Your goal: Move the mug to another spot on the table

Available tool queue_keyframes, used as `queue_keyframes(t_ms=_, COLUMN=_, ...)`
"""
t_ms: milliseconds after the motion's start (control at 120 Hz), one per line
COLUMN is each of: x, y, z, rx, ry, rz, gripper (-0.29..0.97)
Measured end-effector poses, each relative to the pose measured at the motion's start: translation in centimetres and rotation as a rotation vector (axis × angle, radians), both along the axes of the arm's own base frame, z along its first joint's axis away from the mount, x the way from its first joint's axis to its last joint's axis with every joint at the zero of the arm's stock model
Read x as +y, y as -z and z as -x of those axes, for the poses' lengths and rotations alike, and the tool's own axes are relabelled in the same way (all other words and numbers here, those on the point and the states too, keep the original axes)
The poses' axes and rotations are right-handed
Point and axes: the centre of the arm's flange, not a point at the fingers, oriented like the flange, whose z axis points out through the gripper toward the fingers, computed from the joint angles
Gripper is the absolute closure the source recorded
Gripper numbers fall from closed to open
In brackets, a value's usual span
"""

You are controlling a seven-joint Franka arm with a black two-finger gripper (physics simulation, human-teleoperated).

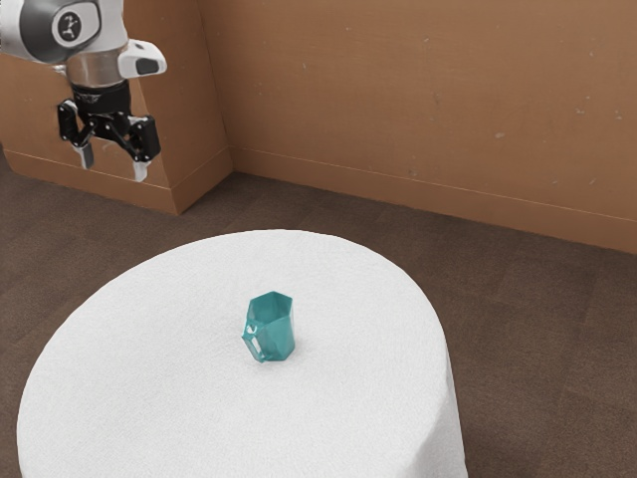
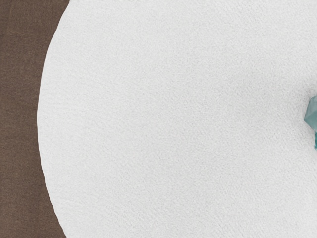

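Observation:
A teal faceted mug [image 1: 269, 327] stands upright near the middle of the round white table [image 1: 149, 329], its handle toward the exterior view's lower left. My gripper [image 1: 112, 163] hangs high above the table's far left side, well away from the mug, open with nothing between its fingers. In the wrist view a sliver of the mug [image 2: 312, 116] shows on the white table top [image 2: 173, 124].
Brown carpet floor [image 1: 518, 299] surrounds the table. A wood-panelled wall [image 1: 418, 100] with a protruding corner stands behind. The table's curved edge [image 2: 42, 124] meets the dark floor in the wrist view.

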Motion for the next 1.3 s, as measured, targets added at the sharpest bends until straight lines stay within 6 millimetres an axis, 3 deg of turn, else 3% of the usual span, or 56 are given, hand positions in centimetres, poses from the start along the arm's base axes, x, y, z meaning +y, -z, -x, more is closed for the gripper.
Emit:
queue_keyframes(t_ms=167, x=-1.7, y=-0.7, z=0.4, rx=-0.019, ry=0.035, rz=0.007, gripper=0.00)
queue_keyframes(t_ms=233, x=-2.4, y=0.6, z=0.3, rx=-0.015, ry=0.050, rz=0.018, gripper=0.00)
queue_keyframes(t_ms=350, x=-7.1, y=4.3, z=-0.3, rx=0.014, ry=0.125, rz=0.051, gripper=0.00)
queue_keyframes(t_ms=425, x=-9.5, y=8.0, z=-0.2, rx=0.041, ry=0.162, rz=0.076, gripper=0.00)
queue_keyframes(t_ms=575, x=-11.0, y=16.4, z=0.5, rx=0.071, ry=0.177, rz=0.113, gripper=0.00)
queue_keyframes(t_ms=792, x=-13.1, y=22.8, z=-0.2, rx=0.065, ry=0.184, rz=0.156, gripper=0.00)
queue_keyframes(t_ms=1158, x=-17.4, y=27.9, z=0.3, rx=0.077, ry=0.318, rz=0.128, gripper=0.01)
queue_keyframes(t_ms=1300, x=-16.3, y=28.6, z=-0.7, rx=0.061, ry=0.320, rz=0.123, gripper=0.01)
